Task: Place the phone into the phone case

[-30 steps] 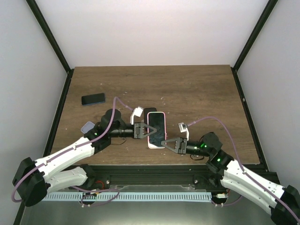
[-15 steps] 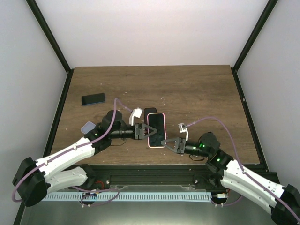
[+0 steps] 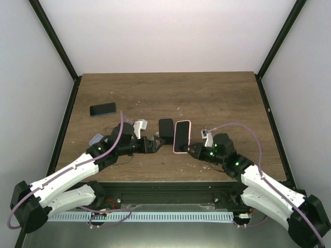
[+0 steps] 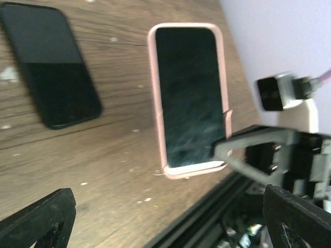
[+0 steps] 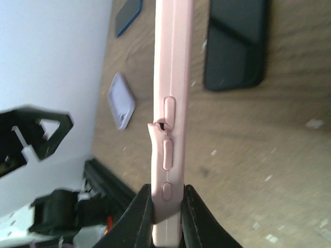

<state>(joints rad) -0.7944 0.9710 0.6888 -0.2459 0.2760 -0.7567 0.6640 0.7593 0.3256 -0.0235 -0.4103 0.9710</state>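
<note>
Pink matte phone case (image 4: pixel 153 93), glossy black phone (image 4: pixel 189 93) inside, pinched by right hand (image 5: pixel 168 207).

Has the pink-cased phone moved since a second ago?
Yes. The pink-cased phone shifted right, uncovering the stationary black phone; the right gripper pinches its near end.

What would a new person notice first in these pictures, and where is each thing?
The phone in a pink case stands out near the middle of the table, pinched at its near end by the right gripper. Just left of it lies a black phone, with the open left gripper near it.
</note>
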